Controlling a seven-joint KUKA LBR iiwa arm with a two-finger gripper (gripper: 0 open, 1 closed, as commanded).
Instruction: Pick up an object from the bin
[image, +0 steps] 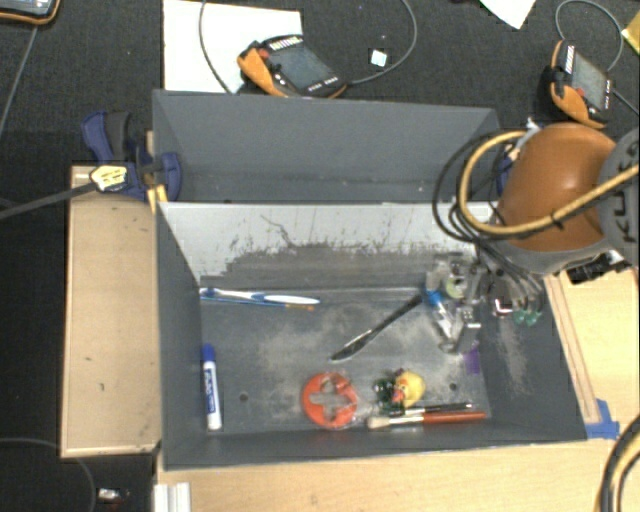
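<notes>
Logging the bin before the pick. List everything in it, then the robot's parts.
Thin stick: one, blue and white, back left of the floor.
Marker: one, white, blue cap, left side.
Spoon: one, black, centre.
Round disc: one, red-orange, front centre.
Small toy: one, yellow and green, right of the disc.
Brush: one, red handle, front, below the toy.
Purple bit: one, right of the toy.
Gripper: one, metallic, right side of the bin.
Wrist cover: one, orange, above the bin's right rim.
</notes>
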